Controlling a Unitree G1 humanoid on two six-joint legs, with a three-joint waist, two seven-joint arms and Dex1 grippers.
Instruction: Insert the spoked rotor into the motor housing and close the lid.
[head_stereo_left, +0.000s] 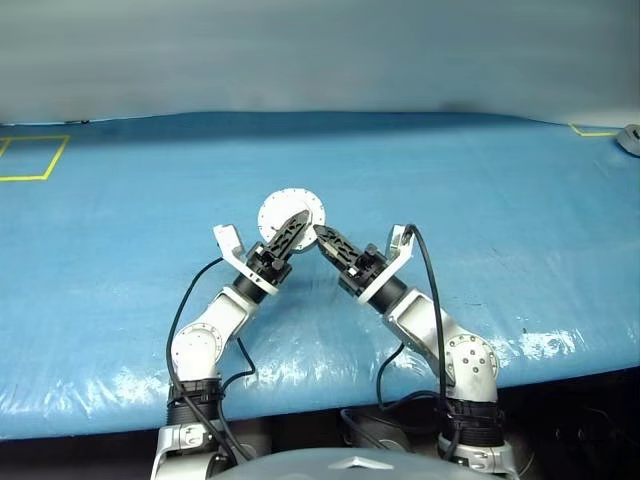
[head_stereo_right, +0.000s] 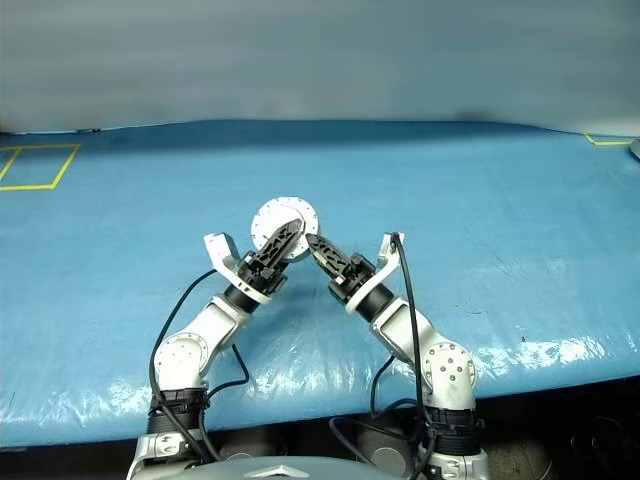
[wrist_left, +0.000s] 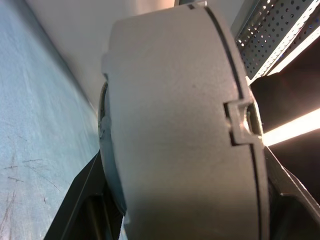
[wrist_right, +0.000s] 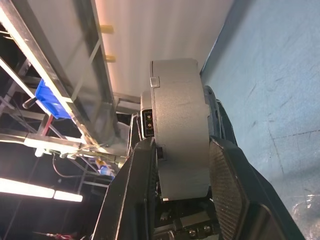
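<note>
Both grippers meet above blue table (head_stereo_left: 520, 200), jointly holding motor housing (head_stereo_left: 291, 213) upright in air. Left gripper (head_stereo_left: 297, 224) clamps its rim; right gripper (head_stereo_left: 324, 238) pinches its sides. Lid looks closed; task seems nearly finished.

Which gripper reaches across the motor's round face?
The left gripper: its fingers cross the motor's pale face; the right gripper meets only its edge.
</note>
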